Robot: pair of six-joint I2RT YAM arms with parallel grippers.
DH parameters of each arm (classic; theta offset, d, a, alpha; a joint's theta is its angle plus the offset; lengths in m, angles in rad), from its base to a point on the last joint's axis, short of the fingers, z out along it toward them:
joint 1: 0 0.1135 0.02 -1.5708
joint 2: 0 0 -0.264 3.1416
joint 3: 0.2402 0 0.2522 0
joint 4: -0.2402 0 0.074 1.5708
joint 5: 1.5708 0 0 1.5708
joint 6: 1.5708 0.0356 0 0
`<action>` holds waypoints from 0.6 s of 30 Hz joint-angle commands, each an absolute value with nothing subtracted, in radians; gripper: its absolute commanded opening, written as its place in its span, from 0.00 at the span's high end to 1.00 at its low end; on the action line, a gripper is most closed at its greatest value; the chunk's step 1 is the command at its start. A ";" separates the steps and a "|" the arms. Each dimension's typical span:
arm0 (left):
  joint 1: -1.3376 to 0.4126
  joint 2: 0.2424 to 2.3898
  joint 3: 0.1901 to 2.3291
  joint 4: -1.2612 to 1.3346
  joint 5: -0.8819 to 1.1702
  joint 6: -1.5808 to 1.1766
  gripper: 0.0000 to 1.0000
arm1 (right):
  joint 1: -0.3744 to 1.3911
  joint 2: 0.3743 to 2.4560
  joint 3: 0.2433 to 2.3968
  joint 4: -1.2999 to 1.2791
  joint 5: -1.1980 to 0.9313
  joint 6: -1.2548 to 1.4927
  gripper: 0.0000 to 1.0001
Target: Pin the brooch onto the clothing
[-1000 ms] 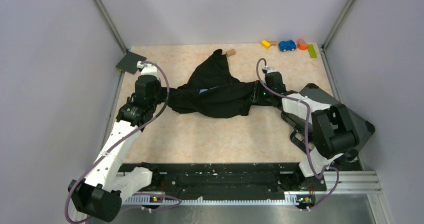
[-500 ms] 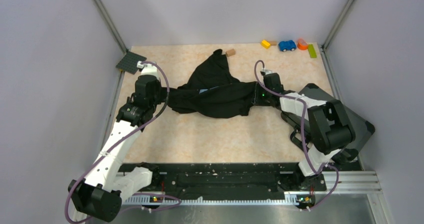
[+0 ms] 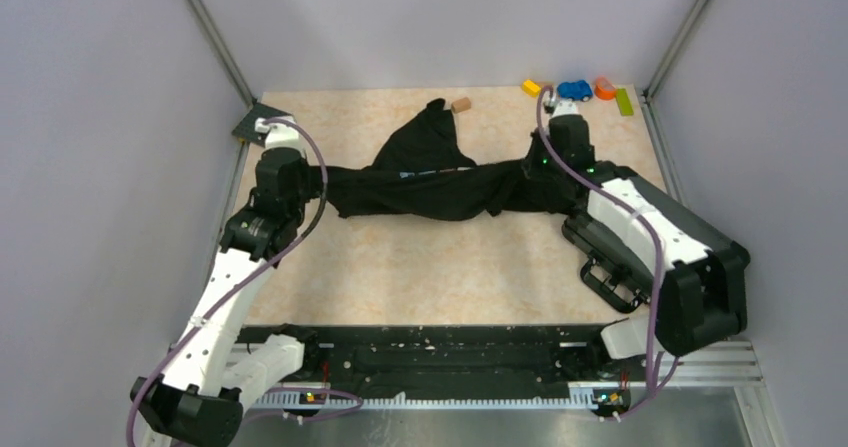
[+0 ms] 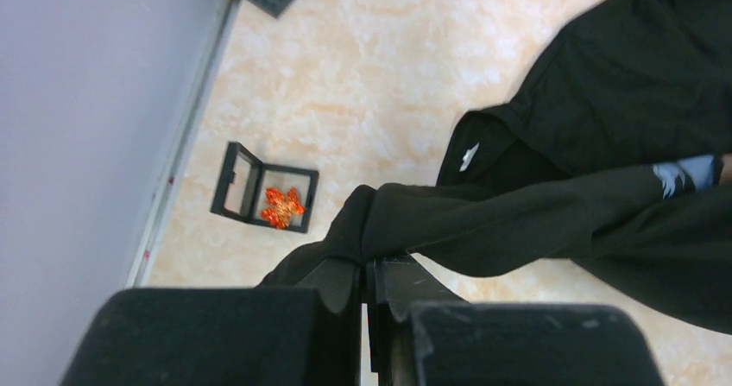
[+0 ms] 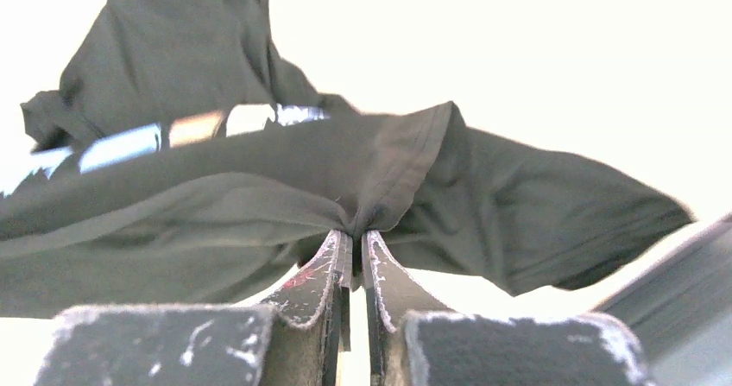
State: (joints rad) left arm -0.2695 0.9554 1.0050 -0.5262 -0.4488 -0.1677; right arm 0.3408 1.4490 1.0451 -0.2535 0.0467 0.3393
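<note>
The right gripper [image 3: 531, 173] has just closed: its jaws, which stood apart a second ago, now pinch a fold at the hem of the T-shirt [image 3: 440, 183], as the right wrist view shows with cloth gathered right at the fingertips [image 5: 337, 246]. In the same second the right arm has mainly lifted, and the left arm has risen only slightly. The left gripper [image 3: 328, 187] stays clamped on the opposite edge of the shirt, its jaws pressed together on a bunch of black fabric. What was a slack heap is now pulled into a long band between the two grippers, with one loose flap trailing off toward 12 o'clock and a sliver of the light print showing along the top fold. The brooch [image 4: 282, 206] is not yet touched: it lies in the small open box [image 4: 226, 183] on the table, at about 10 o'clock from the left gripper in the left wrist view, well apart from the shirt; I cannot make it out from overhead. In my judgement this is still the spreading step, and the shirt needs to be laid flat, print up, before either gripper can let go and fetch the pin.
</note>
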 commanded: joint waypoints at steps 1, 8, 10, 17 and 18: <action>-0.262 0.898 1.154 -0.488 -0.536 -0.140 1.00 | 0.333 1.288 1.196 -0.341 0.167 0.283 1.00; -0.262 0.904 1.436 -0.498 -0.600 -0.054 1.00 | 0.333 1.126 1.408 -0.411 0.258 0.177 1.00; -0.262 0.910 1.523 -0.495 -0.583 -0.024 1.00 | 0.334 1.074 1.454 -0.402 0.285 0.143 1.00; -0.262 0.944 1.768 -0.552 -0.428 0.030 1.00 | 0.334 0.947 1.560 -0.339 0.196 0.077 1.00; -0.262 0.941 1.787 -0.558 -0.408 0.025 1.00 | 0.334 0.939 1.576 -0.344 0.177 0.080 1.00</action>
